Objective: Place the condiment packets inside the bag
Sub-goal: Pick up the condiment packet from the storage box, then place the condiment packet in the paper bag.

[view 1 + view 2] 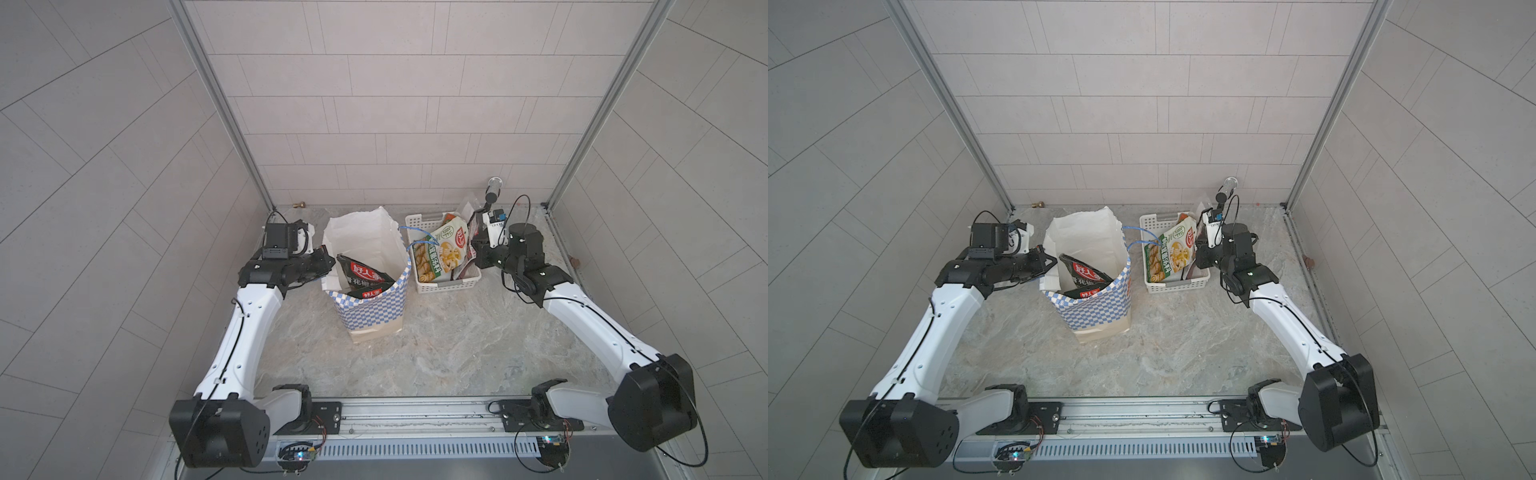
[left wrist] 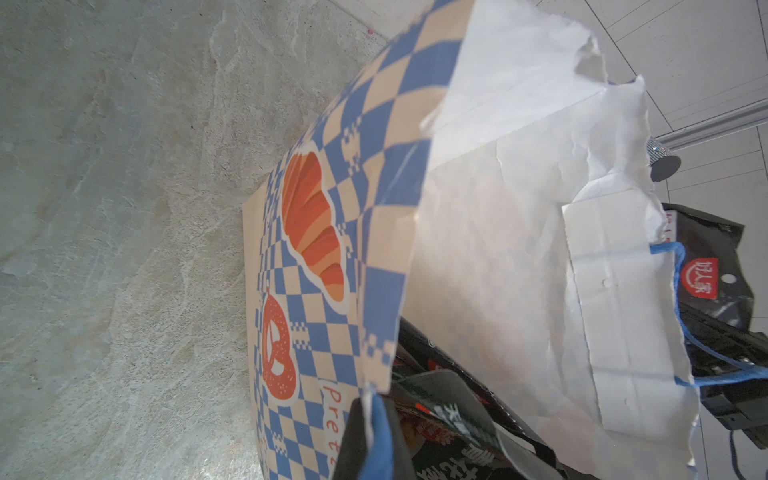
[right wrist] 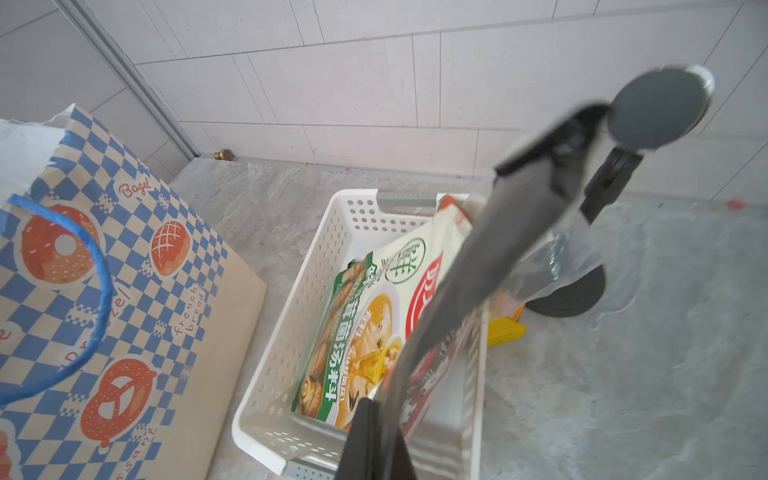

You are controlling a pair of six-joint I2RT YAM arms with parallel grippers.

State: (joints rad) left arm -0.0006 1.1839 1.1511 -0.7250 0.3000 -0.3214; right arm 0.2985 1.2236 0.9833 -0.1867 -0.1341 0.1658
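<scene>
Condiment packets (image 1: 363,276) sat in two places: two black ones stood inside the bag (image 1: 374,316), and more lay in the white basket (image 1: 449,286). The bag stood near the middle of the back edge of the worktop (image 1: 457,353). The basket was just beside it, toward the back right corner.

Your left gripper (image 2: 374,436) was pinched tight on the bag's rim, on the side away from the basket, and the mouth was wide. Your right gripper (image 3: 380,449) was squeezed closed on the edge of one shiny packet (image 3: 478,257) that stood up in the basket. That view was blurry, so it was probably a dark one, but you could not be sure. The cream and green packet (image 3: 353,332) lay right next to it.

To do this step well, you needed to lift straight up until the packet cleared the basket wall. Then you had to carry it over the blue cord handles (image 3: 104,270) without catching them. You were to let go only once it was low inside the bag's mouth.
</scene>
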